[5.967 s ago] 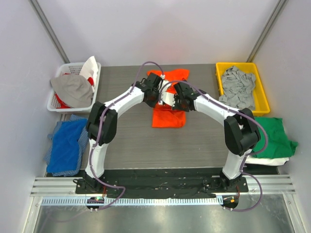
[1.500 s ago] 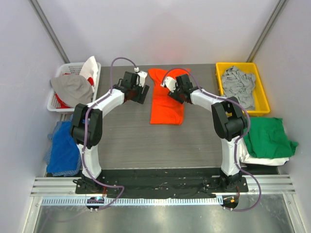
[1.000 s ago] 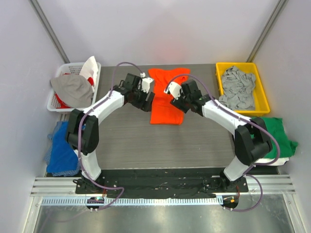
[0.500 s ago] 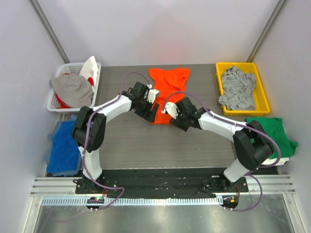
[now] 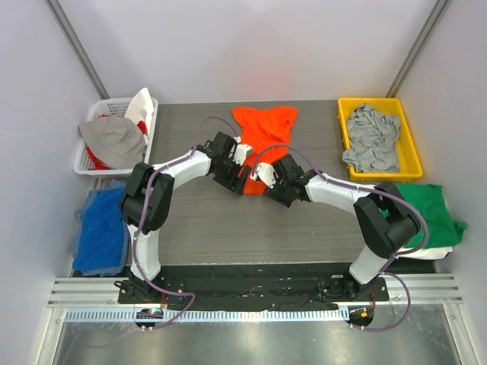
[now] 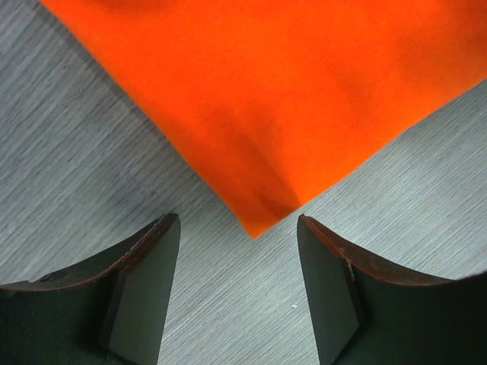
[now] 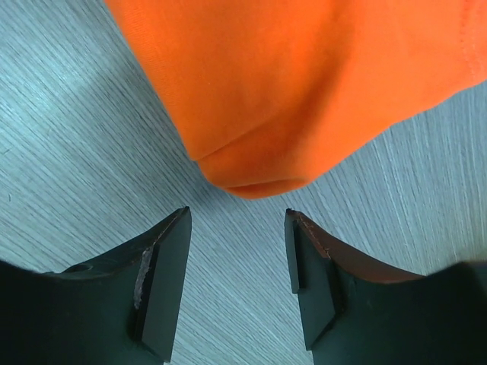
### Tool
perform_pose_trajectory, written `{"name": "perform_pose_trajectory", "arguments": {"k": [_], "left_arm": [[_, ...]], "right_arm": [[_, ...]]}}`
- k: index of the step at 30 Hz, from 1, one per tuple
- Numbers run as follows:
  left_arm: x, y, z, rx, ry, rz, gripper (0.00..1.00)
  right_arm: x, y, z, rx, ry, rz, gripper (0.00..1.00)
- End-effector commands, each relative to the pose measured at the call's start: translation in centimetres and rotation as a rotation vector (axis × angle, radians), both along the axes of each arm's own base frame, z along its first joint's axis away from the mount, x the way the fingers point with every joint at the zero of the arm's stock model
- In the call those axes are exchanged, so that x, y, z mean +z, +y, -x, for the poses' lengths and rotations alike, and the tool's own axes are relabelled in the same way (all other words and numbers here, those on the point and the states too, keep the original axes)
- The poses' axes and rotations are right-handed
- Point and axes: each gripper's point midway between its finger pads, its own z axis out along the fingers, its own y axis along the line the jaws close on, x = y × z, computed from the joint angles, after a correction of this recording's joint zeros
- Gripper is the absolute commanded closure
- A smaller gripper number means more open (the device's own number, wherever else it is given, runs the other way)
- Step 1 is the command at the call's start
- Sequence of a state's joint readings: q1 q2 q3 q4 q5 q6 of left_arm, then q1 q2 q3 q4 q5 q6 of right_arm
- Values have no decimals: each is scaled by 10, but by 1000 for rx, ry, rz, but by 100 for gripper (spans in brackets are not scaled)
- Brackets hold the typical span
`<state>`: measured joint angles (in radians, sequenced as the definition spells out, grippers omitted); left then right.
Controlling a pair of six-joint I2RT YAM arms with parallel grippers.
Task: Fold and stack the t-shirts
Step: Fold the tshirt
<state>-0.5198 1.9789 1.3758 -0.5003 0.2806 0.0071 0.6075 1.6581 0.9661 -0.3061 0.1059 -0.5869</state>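
The orange t-shirt lies spread out at the middle back of the table. Both grippers sit low over its near end. In the left wrist view my left gripper is open, and a near corner of the orange t-shirt points into the gap without touching the fingers. In the right wrist view my right gripper is open too. The other near corner of the t-shirt, a rounded fold, lies just ahead of its tips. From above, the left gripper and right gripper stand side by side.
A yellow bin at the back right holds a light grey shirt. A green shirt lies on a white one at the right edge. A white basket of clothes and a blue cloth are on the left.
Both grippers have come from the shirt's far part to its near corners and dropped low. Their jaws have opened.
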Motion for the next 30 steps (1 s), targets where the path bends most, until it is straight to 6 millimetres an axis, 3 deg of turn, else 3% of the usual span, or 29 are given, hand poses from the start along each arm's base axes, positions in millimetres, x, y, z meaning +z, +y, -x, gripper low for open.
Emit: {"name": "perform_pose_trajectory", "arguments": {"k": [1, 15, 22, 30], "left_arm": [[7, -14, -13, -12, -39, 36, 32], [6, -28, -10, -9, -25, 57, 33], [0, -27, -6, -15, -19, 46, 33], [-4, -28, -5, -19, -16, 43, 34]], "right_arm": [[5, 14, -12, -1, -33, -57, 41], [3, 20, -23, 3, -47, -51, 45], [-1, 21, -33, 1, -69, -30, 60], [-9, 22, -34, 2, -58, -24, 68]]}}
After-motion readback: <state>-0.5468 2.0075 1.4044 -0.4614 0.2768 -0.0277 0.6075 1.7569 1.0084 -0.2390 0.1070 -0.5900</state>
